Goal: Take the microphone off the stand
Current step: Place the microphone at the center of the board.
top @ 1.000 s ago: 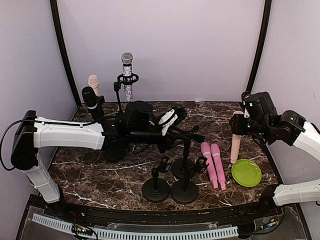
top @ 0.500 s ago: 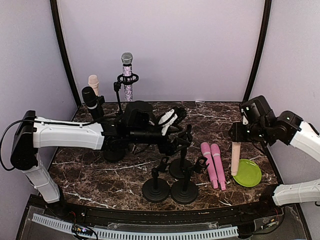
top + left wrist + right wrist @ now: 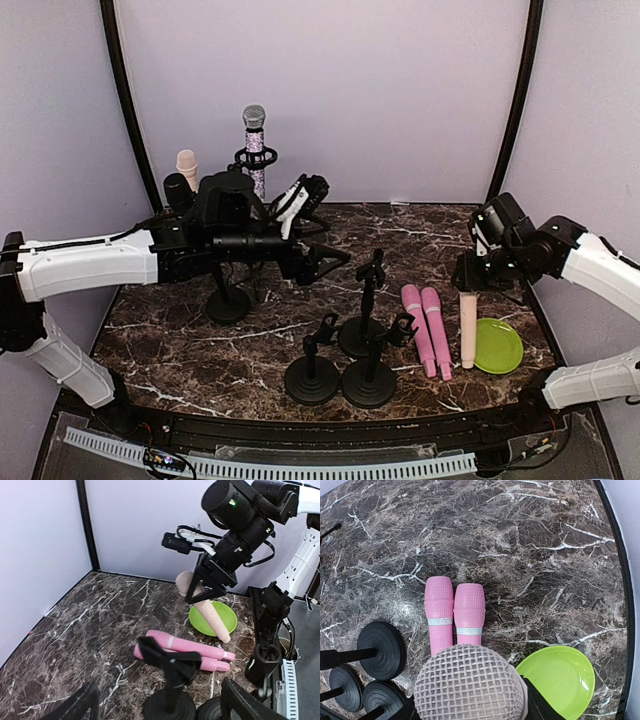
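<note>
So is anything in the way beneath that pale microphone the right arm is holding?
Nothing visible between. The microphone hangs upright in the right gripper, its lower end by the green plate's rim, the pink microphones close beside.

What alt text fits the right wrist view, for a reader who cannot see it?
A microphone, mesh head toward the camera, fills the bottom centre, held between the jaws. Beyond it two pink microphones lie side by side on the dark marble table, with a green plate at right and black stand bases at left.
</note>
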`<state>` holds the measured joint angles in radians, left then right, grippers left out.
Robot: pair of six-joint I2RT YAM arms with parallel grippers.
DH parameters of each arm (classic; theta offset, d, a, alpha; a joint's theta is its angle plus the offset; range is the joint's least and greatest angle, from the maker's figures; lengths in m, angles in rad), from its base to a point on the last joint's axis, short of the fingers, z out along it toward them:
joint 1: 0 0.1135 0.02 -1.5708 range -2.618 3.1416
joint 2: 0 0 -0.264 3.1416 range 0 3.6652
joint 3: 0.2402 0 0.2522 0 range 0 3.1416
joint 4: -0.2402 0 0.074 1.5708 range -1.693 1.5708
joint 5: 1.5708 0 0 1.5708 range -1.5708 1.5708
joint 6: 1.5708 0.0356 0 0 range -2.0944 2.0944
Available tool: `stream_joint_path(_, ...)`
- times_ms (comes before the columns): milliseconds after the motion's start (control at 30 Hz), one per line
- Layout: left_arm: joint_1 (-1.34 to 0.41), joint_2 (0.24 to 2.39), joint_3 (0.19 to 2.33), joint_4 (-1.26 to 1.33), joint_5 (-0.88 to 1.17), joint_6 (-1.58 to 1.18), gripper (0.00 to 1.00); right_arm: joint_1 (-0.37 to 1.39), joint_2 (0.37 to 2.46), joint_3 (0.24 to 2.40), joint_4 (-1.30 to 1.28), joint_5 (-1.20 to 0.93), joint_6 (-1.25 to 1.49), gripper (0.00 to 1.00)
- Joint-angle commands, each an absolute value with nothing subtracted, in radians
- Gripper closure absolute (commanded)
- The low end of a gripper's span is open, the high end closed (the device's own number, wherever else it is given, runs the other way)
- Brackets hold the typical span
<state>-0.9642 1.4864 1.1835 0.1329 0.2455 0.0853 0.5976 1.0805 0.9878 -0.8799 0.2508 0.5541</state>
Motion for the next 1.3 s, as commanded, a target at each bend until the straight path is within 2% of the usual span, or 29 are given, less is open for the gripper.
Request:
stream_joint_path(0, -0.867, 1.402, 1.113, 0.044, 0.315, 0.041, 0.14, 0.529, 1.116, 0.973, -0.825, 0.148, 0.53, 0.77)
stream_joint_path(200, -0.808, 1.318, 1.019, 0.006, 0.301, 0.089, 0.14, 0.443, 1.187, 0.951, -0.755, 0.069, 0.511, 0.76)
stream_joint_path(433, -0.802, 1.293, 0.937, 0.017, 0.285, 0.117, 0.14, 0.394, 1.308, 0.948, -0.655, 0.007, 0.499, 0.69)
stream_joint_path(767, -0.802, 1.28, 0.921, 0.02, 0.275, 0.133, 0.14, 0.361, 1.44, 0.902, -0.512, 0.005, 0.526, 0.64)
stream_joint_path(1267, -0.802, 1.278, 0.928, 0.008, 0.275, 0.14, 0.14, 0.357, 1.519, 0.84, -0.419, -0.032, 0.555, 0.47)
